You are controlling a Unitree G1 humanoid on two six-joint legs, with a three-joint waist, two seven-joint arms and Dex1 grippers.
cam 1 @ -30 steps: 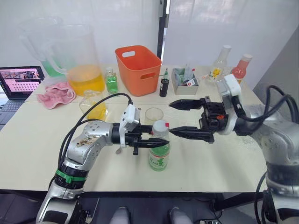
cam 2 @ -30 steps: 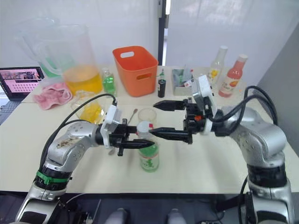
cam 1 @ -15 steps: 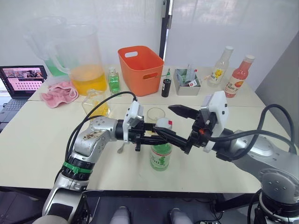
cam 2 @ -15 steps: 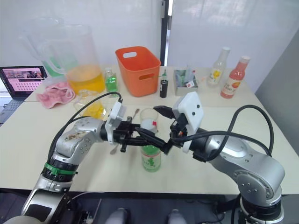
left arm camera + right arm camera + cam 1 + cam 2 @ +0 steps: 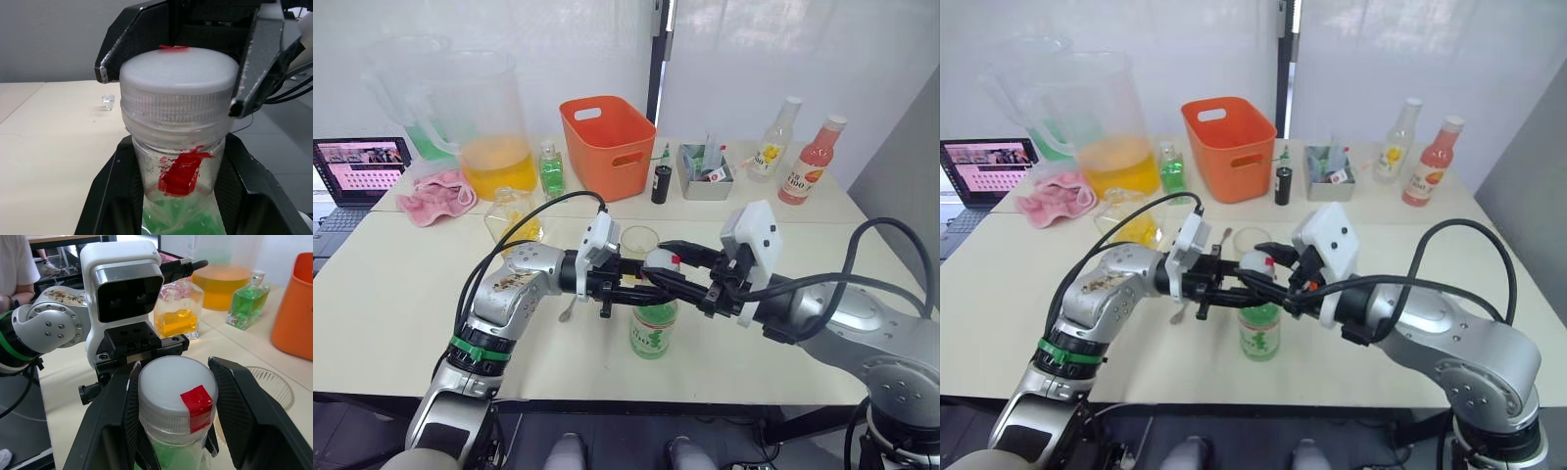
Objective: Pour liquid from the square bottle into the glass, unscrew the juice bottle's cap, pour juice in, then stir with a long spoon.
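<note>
The juice bottle stands upright near the table's front, green label toward me. My left gripper is shut on its neck just below the white cap, which carries a red tape mark. My right gripper reaches in from the right, partly closed and still closing, one finger on each side of the cap. The glass stands just behind the bottle. The square bottle, holding yellow liquid, sits behind my left arm. The long spoon lies on the table, partly hidden under that arm.
An orange basket, a large pitcher of orange liquid, a small green bottle and a pink cloth line the back. A grey tray and two bottles stand back right. A laptop sits far left.
My right gripper has come in from the right and lowered over the cap, its fingers narrowing around it. The left gripper has kept hold of the bottle's neck.
</note>
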